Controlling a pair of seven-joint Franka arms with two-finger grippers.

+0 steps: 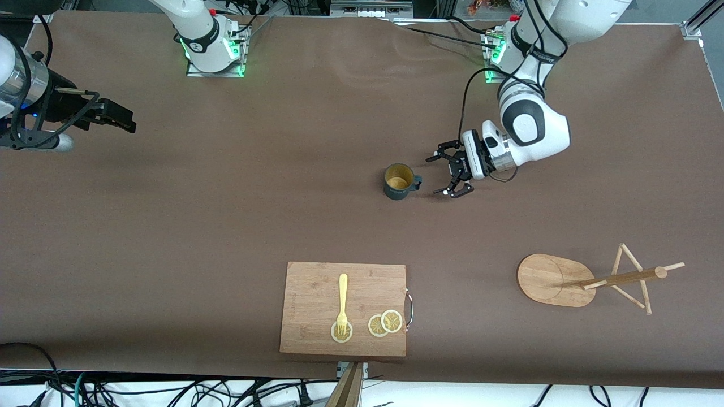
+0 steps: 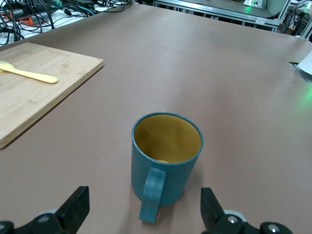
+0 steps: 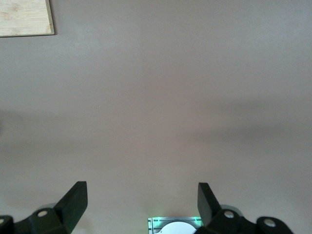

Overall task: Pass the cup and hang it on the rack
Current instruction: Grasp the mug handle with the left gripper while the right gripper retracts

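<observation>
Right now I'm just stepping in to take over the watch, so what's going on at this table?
The left gripper sits open just beside the small dark teal mug with the yellow-tan inside, facing its loop handle and not touching it. The mug stands upright on the brown table. The light wooden mug tree stands nearer the front camera, toward the left arm's end, with nothing hung on it. The right gripper waits, open, over its own end of the table.
</observation>
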